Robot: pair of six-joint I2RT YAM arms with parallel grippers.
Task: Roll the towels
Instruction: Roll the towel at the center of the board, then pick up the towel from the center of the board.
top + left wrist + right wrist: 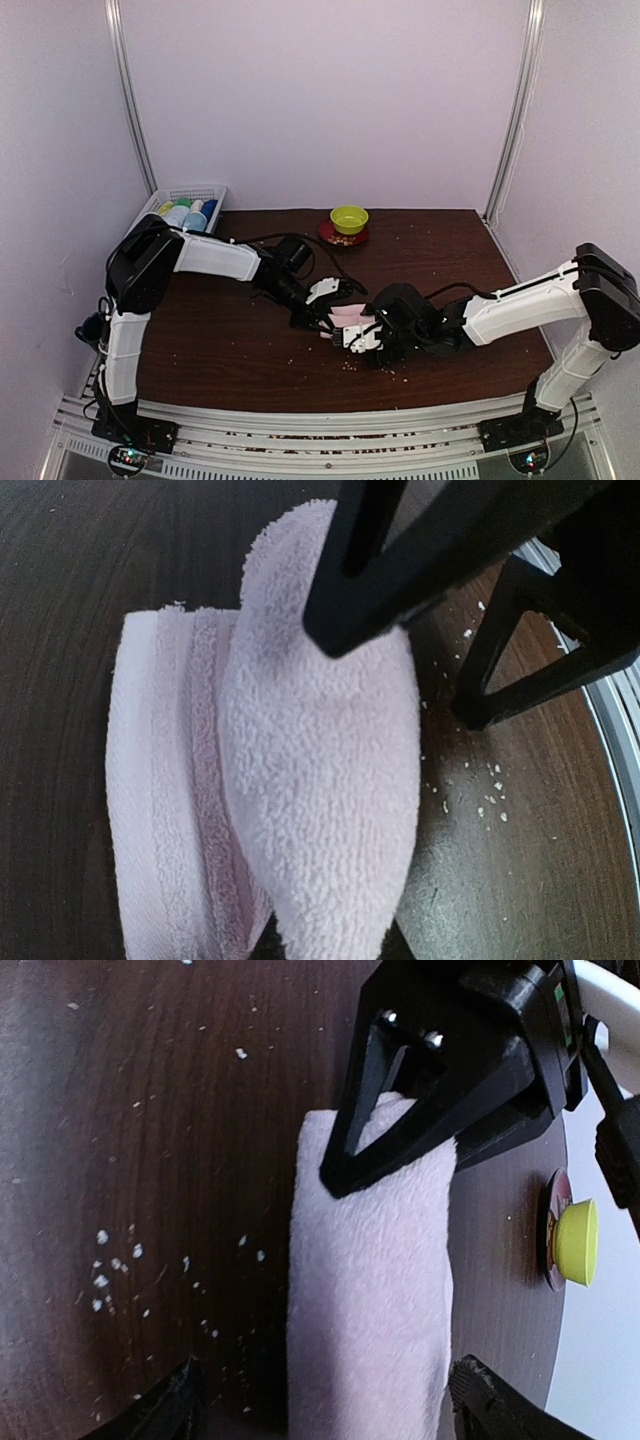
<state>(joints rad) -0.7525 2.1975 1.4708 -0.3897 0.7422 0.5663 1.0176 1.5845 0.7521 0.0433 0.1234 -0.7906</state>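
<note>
Reaching in from either side, the left arm [215, 258] and the right arm [520, 305] meet at the middle of the counter [220, 345], and there we find the towel [347, 314] — pale pink, bunched small between the two wrists. From the left wrist we see it close up: a flat folded part lies on the wood with ribbed bands running along it, and a thick loop of terry rises off that part toward the camera. The left jaws, as we read them from the right wrist, are clamped on the far end of the towel, the cloth showing through the open frame of one black jaw. The right jaws stand apart, one on each side of the near end; the one on the left of that view is clear of the cloth, the other sits just beside its edge. From the left wrist we see the same pair — one jaw in front of the raised loop, its mate with its tip down by the bare wood beside the towel. In the right wrist view the towel looks like a long soft roll lying straight away from the camera.

White crumbs [110, 1260] dot the counter around the towel. Well behind it, near the back edge, we note a yellow-green bowl [349, 216] sitting on a red saucer [342, 240]. At the back left corner a white basket [213, 190] holds several coloured cups and bowls.
</note>
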